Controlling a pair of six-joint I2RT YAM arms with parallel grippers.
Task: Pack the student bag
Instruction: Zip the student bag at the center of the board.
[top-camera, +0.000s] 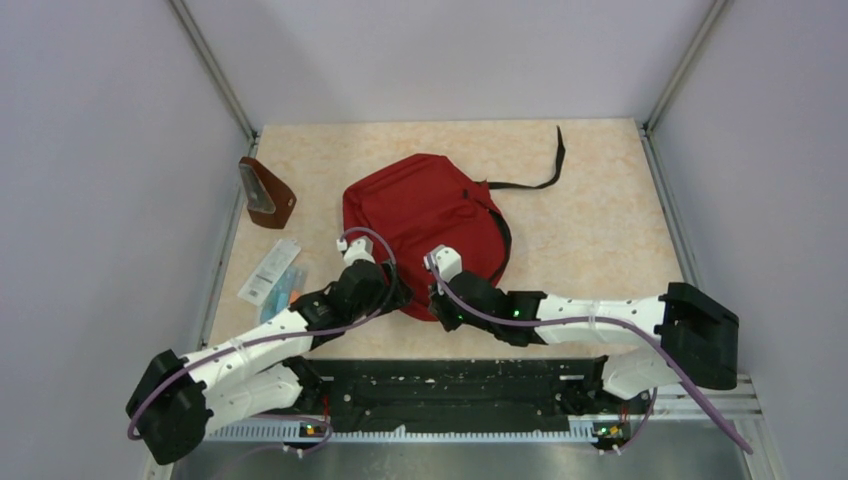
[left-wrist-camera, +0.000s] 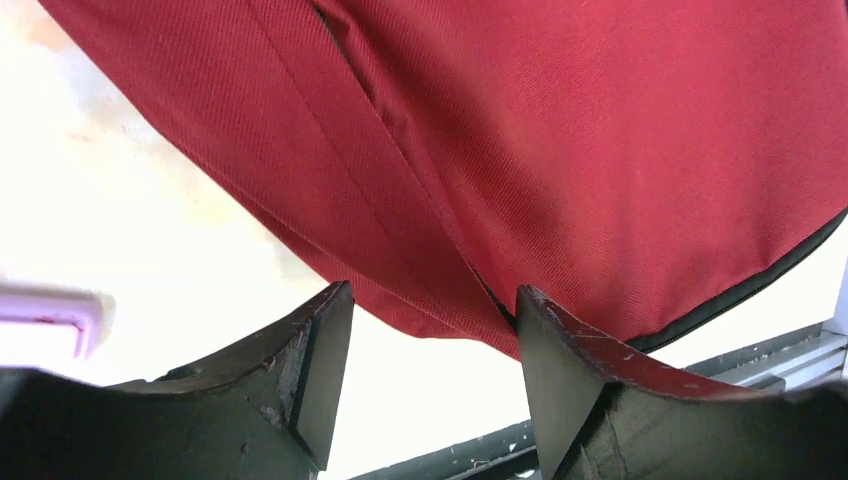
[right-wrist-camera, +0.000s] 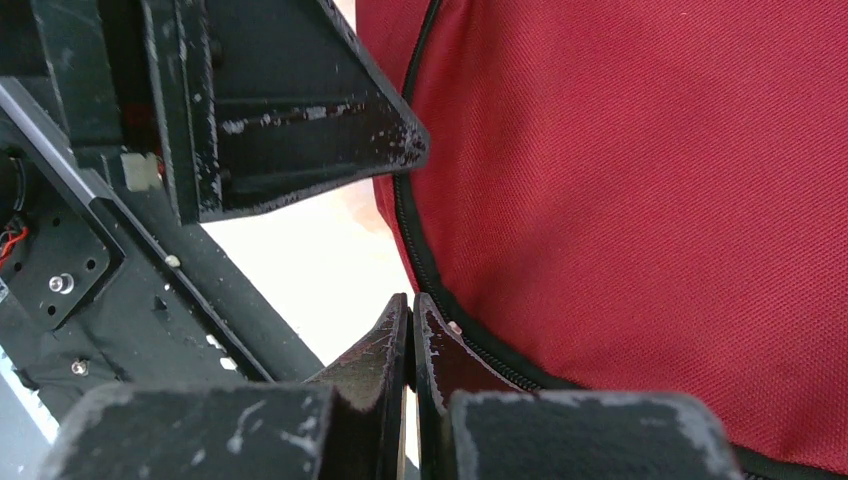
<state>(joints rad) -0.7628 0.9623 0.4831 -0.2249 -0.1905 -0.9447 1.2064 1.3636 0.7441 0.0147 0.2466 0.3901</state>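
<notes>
You have the student bag (top-camera: 420, 225) lying flat at the middle of the table (top-camera: 600, 220), its loose black strap (top-camera: 545, 170) trailing off toward 1 o'clock. Both arms meet at the bag's 6 o'clock edge, which looks like the place to get its opening started.

Your left gripper (left-wrist-camera: 432, 293) stands with its jaws well apart. A fold of red fabric runs down between them, but nothing is clamped. Your right gripper (right-wrist-camera: 410, 305) is closed tight against the black zipper (right-wrist-camera: 430, 270) at the bag's rim. Whether it pinches a pull tab there, you cannot tell.

The brown pouch (top-camera: 265, 195) waits at 10 o'clock, and a white packet (top-camera: 270, 270) lies at 8 o'clock, both apart from the bag.

The tabletop is pale, mottled peach. Plain lilac walls (top-camera: 450, 50) with metal corner posts (top-camera: 215, 70) close it in.
</notes>
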